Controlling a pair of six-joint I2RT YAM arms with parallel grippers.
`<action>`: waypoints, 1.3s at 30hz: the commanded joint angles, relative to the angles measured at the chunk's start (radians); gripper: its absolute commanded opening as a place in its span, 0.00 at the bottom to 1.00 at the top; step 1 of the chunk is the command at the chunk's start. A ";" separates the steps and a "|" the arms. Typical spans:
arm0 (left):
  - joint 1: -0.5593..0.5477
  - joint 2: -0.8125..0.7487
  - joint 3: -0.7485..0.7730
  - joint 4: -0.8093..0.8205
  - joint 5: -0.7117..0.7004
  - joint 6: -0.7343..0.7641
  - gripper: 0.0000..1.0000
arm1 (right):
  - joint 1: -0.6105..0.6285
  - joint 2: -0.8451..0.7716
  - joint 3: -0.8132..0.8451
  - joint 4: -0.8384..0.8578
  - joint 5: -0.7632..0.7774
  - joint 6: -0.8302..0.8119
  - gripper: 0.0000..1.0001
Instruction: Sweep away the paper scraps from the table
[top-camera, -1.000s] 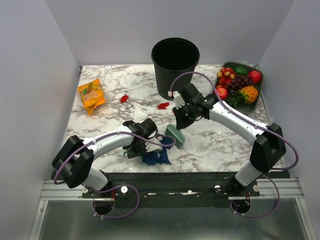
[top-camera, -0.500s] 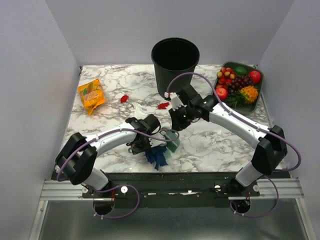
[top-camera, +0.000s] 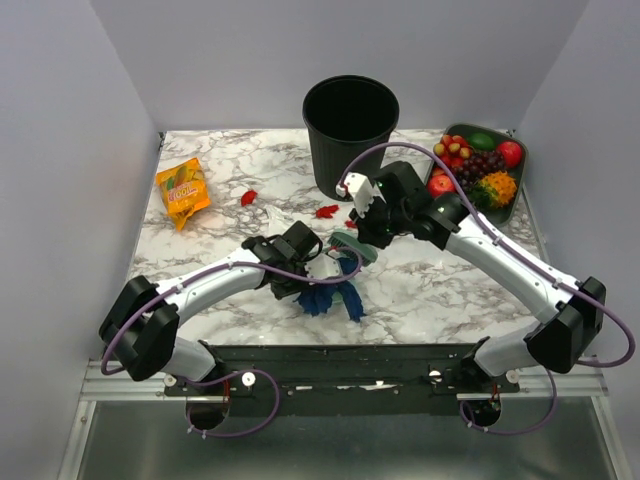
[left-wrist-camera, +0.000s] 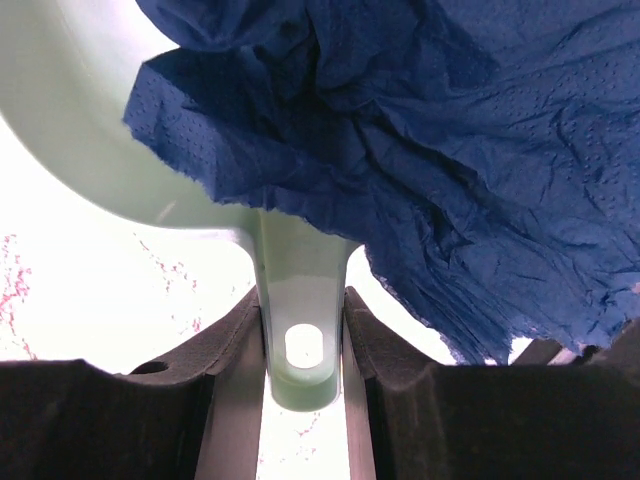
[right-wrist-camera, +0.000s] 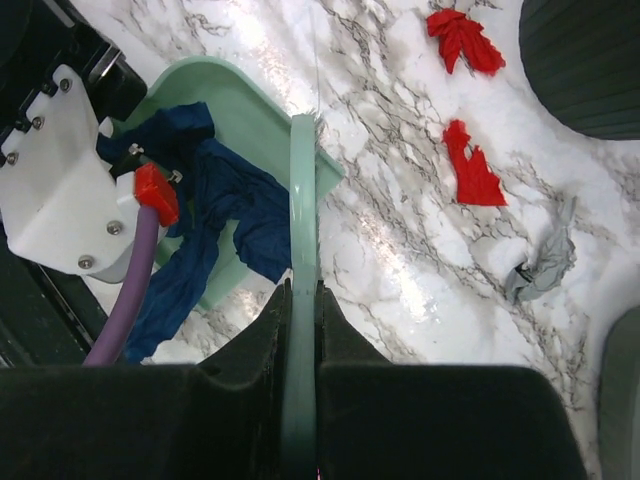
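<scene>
there, left gripper (left-wrist-camera: 300, 305) clamped the dustpan (right-wrist-camera: 250, 105) by its handle, blue cloth (left-wrist-camera: 420, 150) draped over it; right gripper (right-wrist-camera: 301, 295) pinched a thin green blade (right-wrist-camera: 302, 200); paper scraps (right-wrist-camera: 472, 172) lay farther, beside the bin (top-camera: 350, 125), bare table (right-wrist-camera: 400, 265) between.

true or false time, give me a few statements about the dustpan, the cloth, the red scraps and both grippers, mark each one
1. The dark blue cloth lies draped over the pale green plastic dustpan. True.
2. The red paper scraps are inside the dustpan. False: those in view lie on the white marble table near the black bin.
3. The right gripper is shut on a thin green blade. True.
4. The orange snack packet is in the black bin. False: it lies on the table, far left.
5. The left gripper has the dustpan's handle between its fingers. True.
</scene>
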 joint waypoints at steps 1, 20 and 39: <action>-0.003 -0.005 0.027 0.107 0.033 -0.010 0.00 | 0.003 -0.044 0.042 -0.057 0.006 -0.075 0.01; -0.002 -0.054 0.060 0.169 0.163 0.004 0.00 | -0.111 -0.035 0.226 -0.105 -0.083 0.011 0.01; 0.009 -0.218 -0.002 0.178 0.225 0.053 0.00 | -0.244 0.007 0.314 -0.052 0.009 0.052 0.01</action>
